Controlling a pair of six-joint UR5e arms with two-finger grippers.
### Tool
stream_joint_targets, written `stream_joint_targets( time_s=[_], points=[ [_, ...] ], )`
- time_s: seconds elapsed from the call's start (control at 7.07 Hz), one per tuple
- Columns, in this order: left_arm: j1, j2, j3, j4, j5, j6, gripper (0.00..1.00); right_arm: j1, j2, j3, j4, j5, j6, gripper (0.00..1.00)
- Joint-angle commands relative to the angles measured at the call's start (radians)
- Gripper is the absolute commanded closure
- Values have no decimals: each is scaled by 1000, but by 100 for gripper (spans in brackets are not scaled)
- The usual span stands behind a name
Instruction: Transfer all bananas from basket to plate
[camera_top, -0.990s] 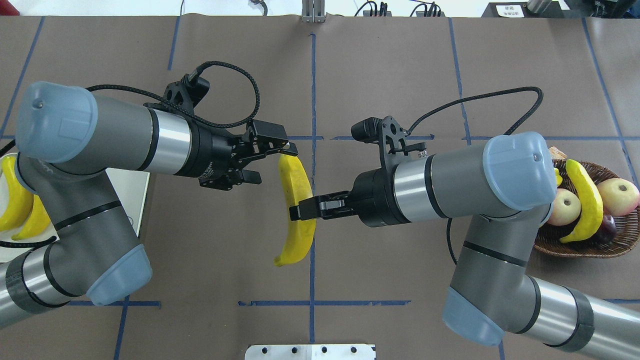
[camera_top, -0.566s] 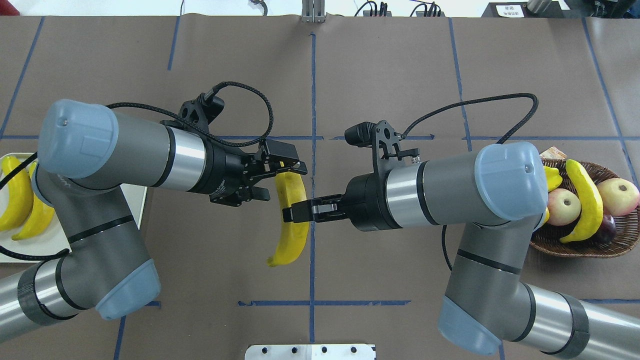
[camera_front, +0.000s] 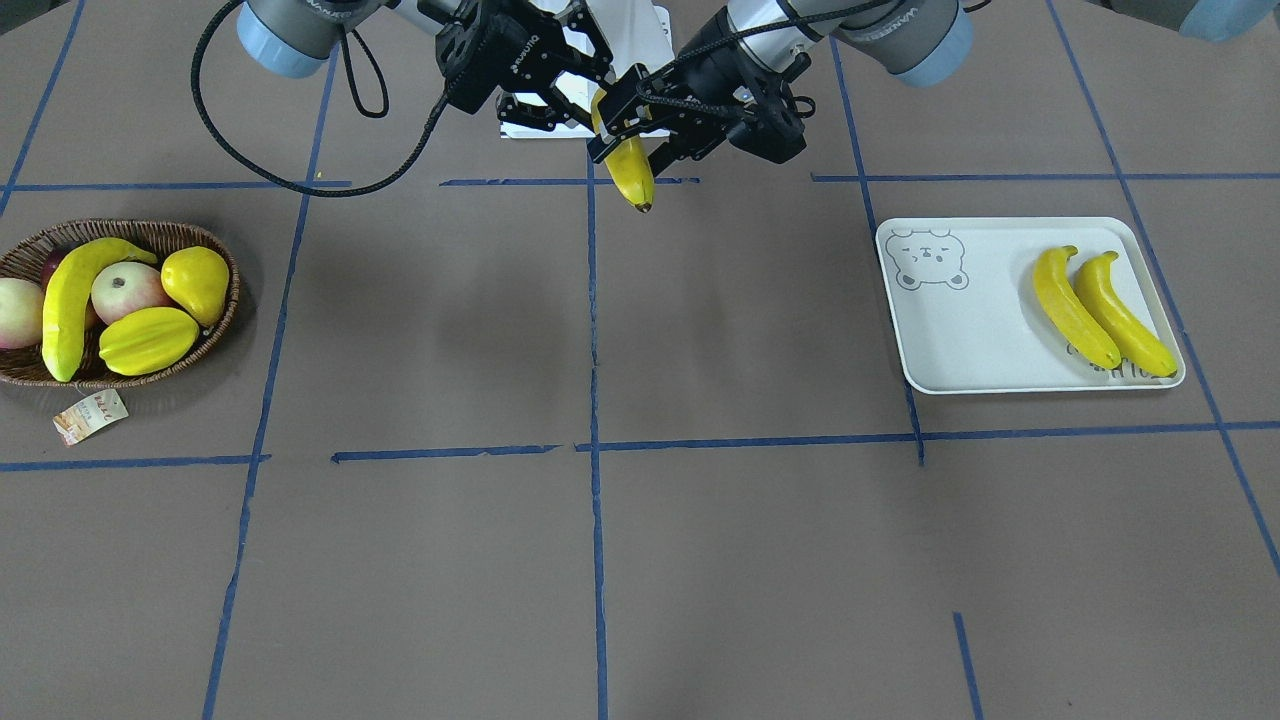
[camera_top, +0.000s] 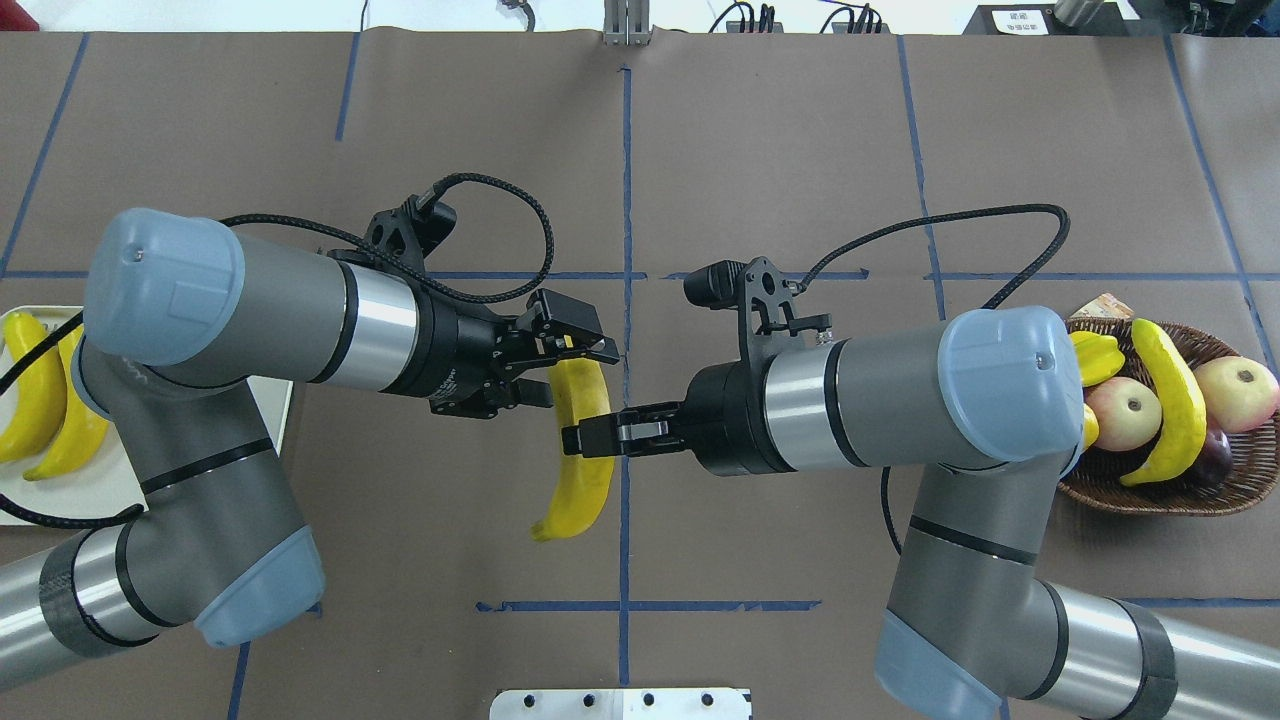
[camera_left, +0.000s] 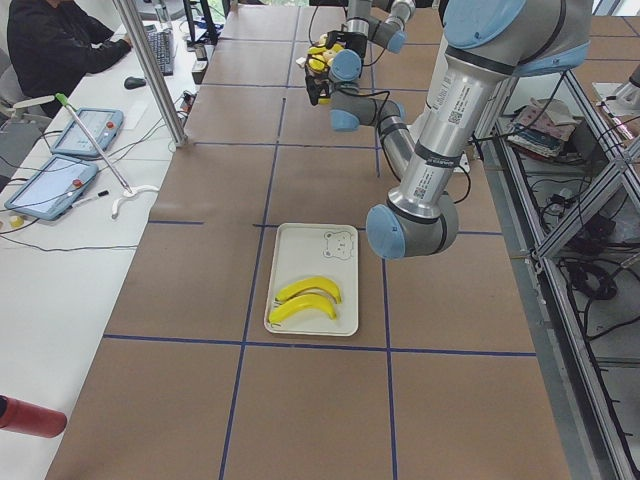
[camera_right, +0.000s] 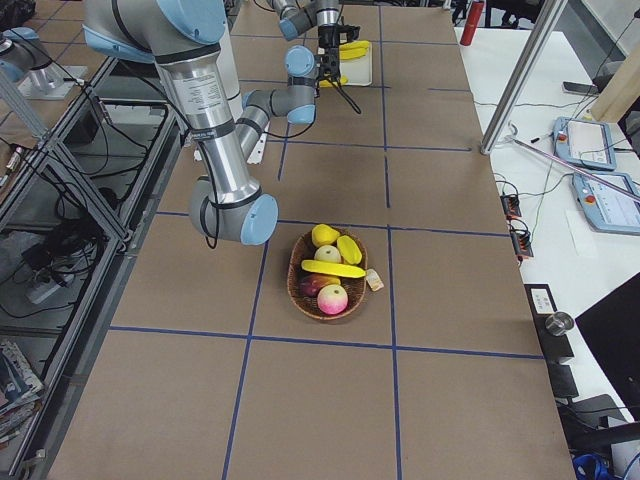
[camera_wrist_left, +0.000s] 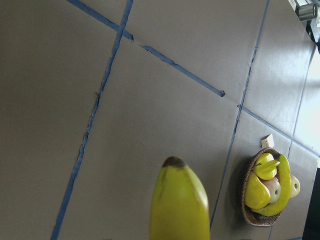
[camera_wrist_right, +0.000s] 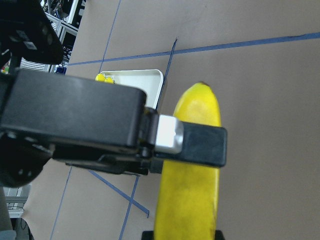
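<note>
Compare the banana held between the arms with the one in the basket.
The held banana hangs in the air, clamped by the right gripper; the basket banana lies untouched. The held banana is alone over the table; the basket banana rests across other fruit in the basket. Both are yellow, curved, similar in size.

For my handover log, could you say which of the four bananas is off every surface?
The banana in the right claw; two others lie on the plate, one in the basket.

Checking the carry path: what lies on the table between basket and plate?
Nothing; front-facing view shows bare table with blue tape lines.
</note>
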Motion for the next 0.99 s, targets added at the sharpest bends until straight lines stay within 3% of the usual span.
stream_joint_targets(
  time_s=[0.0, 0.14, 0.85],
  points=[
    [-1, 3, -2, 1, -3, 2, 100, 1, 0, -1, -8, 25, 2, 46],
    [-5, 11, -5, 0, -7, 2, 100, -5, 6, 16, -55, 21, 6, 0],
    [-26, 15, -2, 49, -7, 7, 100, 16, -9, 41, -64, 18, 14, 0]
  ],
)
